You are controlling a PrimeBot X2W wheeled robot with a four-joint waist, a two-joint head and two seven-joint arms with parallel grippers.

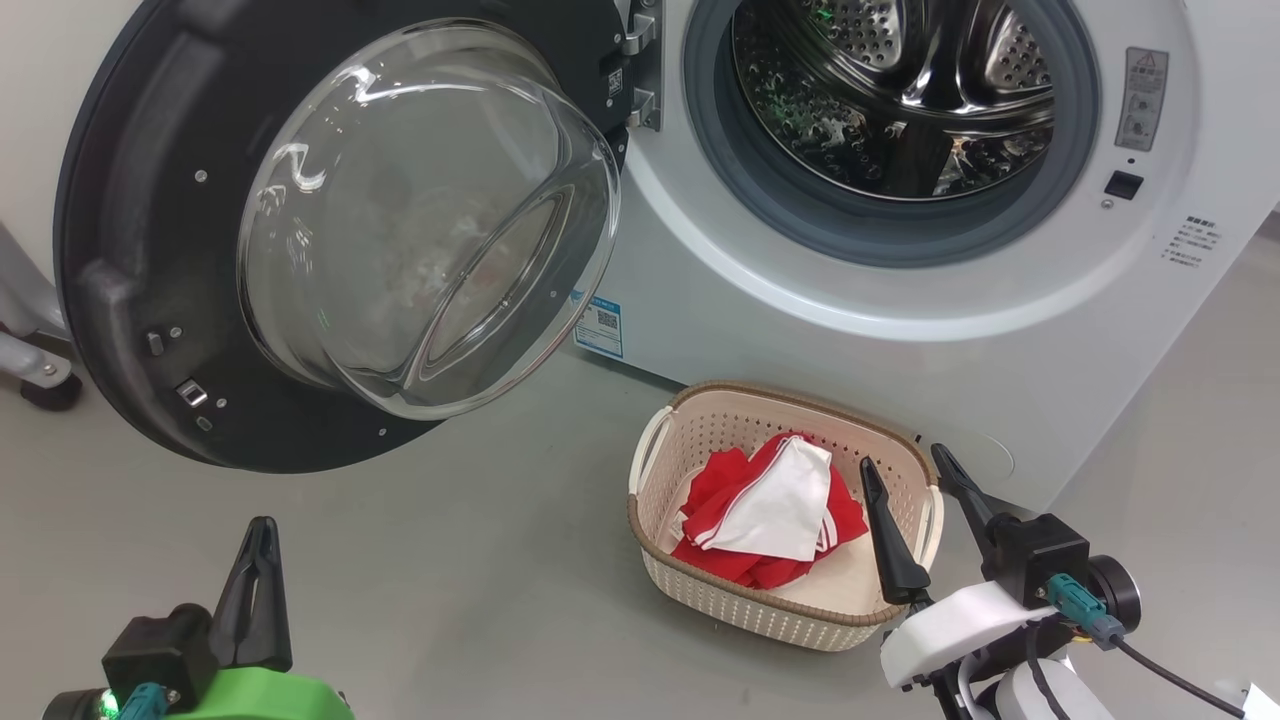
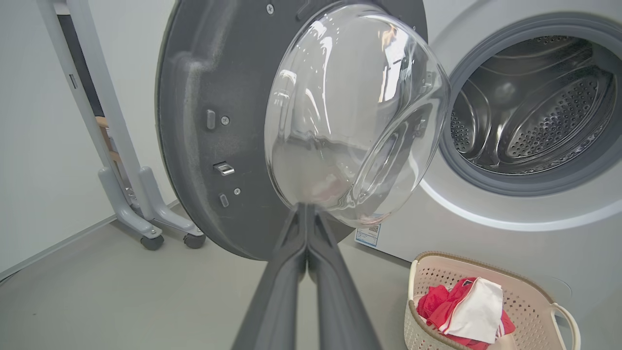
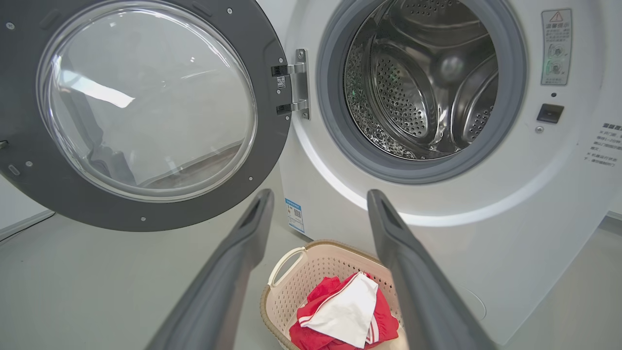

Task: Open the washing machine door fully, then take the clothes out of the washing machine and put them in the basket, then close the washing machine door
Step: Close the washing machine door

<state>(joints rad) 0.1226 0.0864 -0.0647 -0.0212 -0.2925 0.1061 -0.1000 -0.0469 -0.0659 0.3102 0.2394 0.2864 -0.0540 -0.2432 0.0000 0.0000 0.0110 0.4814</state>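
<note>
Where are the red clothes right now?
The clothes lie in the basket on the floor in front of the washing machine, lower middle of the head view, just left of the open right gripper.

The washing machine (image 1: pixel 900 350) is white, with a grey ring and a hole-dotted steel drum (image 1: pixel 880 100). Its door (image 1: pixel 130 250) is black around clear glass. The cream perforated basket (image 1: pixel 760 615) has a brown woven rim; the clothes (image 1: pixel 780 510) are red, one panel white, with red-and-white striped trim.
</note>
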